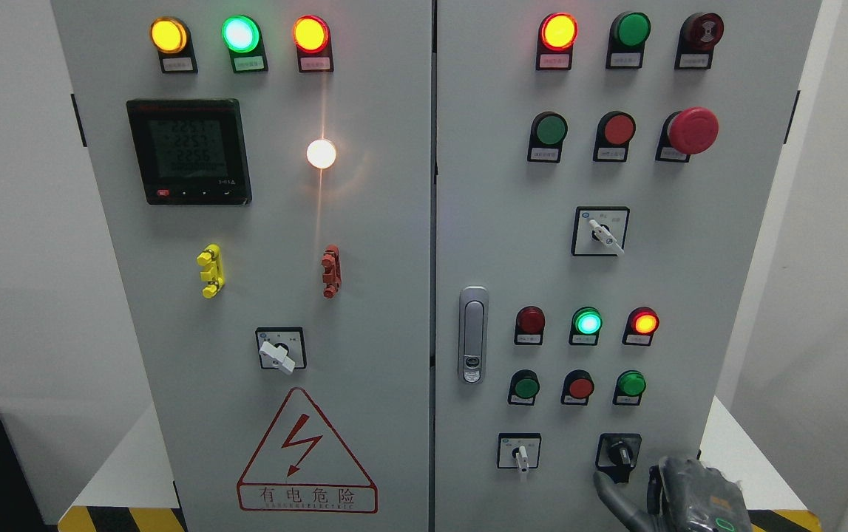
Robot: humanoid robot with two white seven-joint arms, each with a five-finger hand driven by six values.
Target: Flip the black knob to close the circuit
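We are looking at the big grey cabinet (364, 244). The black knob (619, 451) is sitting low on its right door, handle pointing up. Our right hand (679, 499) is waiting just below it, one finger touching, holding nothing

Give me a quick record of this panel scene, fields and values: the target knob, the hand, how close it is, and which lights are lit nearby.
target: black knob, lower right of the right door
hand: right hand, rising from the bottom edge
contact: one finger reaches up just below the knob; touch cannot be told
left hand: not in view
lights above knob: green lamp and red lamp lit
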